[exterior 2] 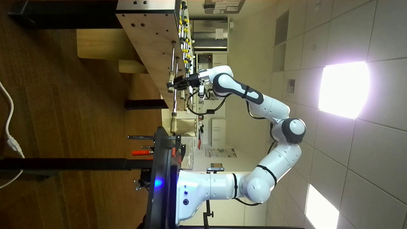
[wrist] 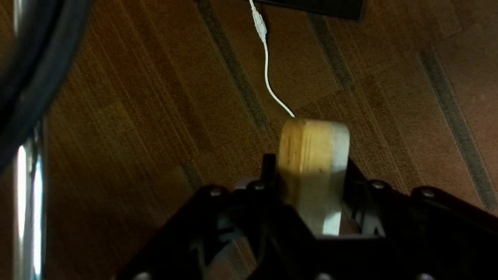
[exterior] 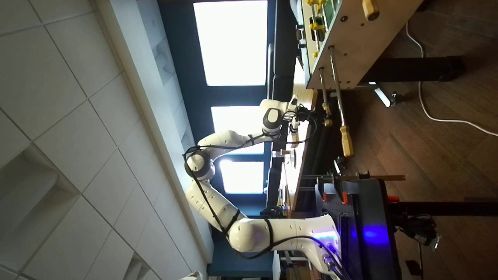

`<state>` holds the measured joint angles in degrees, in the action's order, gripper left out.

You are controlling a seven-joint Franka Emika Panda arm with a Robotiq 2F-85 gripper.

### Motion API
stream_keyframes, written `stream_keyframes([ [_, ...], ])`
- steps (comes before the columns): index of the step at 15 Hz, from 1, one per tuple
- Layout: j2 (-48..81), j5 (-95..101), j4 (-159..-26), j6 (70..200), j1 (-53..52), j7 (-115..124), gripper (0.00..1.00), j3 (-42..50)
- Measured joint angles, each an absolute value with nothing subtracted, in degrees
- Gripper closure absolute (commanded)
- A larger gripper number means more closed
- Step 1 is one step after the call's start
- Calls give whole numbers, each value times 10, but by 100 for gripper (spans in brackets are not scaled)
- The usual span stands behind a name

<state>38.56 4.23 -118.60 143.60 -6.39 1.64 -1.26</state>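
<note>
Clasping that wooden handle [wrist: 311, 149], your claw [wrist: 311, 171] sits astride its long axis, chrome rod [wrist: 29, 206] running alongside the claw!

Elbow [exterior 2: 297, 127]: my highest joint
Forearm [exterior 2: 272, 108]: sloping down from it
Gripper [wrist: 311, 169]: pointing down, my fingers [wrist: 269, 166] closed in a grip

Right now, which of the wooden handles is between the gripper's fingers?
The wooden handle shown end-first in the wrist view; in both exterior views, the neighbouring handle sticks out farther, free of the gripper.
</note>
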Motion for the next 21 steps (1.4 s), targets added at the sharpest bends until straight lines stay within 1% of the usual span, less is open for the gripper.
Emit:
stream_keyframes([
  [9,471,49,-1007,1329,-65,18,84,-13],
  [18,595,55,-762,1223,-67,14,84,-13],
  [21,628,56,-696,1160,-69,14,84,-13],
])
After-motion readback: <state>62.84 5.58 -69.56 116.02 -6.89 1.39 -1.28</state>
